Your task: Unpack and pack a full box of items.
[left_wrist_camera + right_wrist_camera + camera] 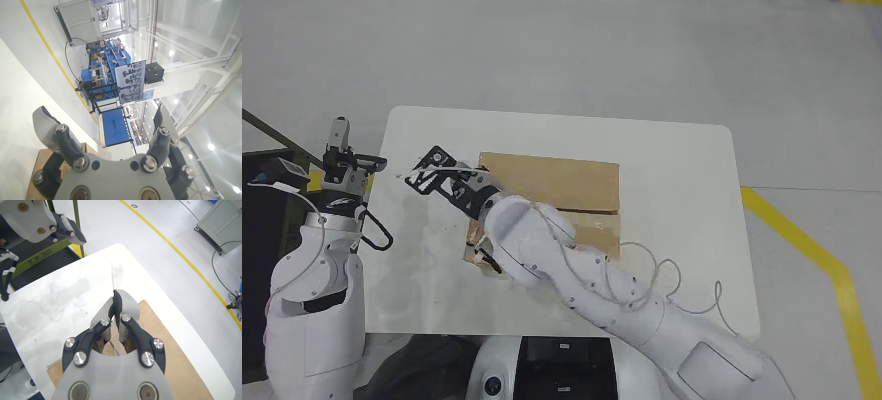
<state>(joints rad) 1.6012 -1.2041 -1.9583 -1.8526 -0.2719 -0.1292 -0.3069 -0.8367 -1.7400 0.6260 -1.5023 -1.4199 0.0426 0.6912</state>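
Top camera: the box (552,180) sits across the table's (682,200) middle. My right claw (414,180) is just past its left end, and my left claw (347,150) is out at the table's left edge. Left wrist: that claw gapes wide and holds nothing. Right wrist: fingers pinched tight on a thin clear strip (112,275).

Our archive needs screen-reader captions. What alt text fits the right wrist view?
The right hand, shut on a thin clear strip, hangs above a white table by a brown cardboard box; grey floor with a yellow line lies beyond.
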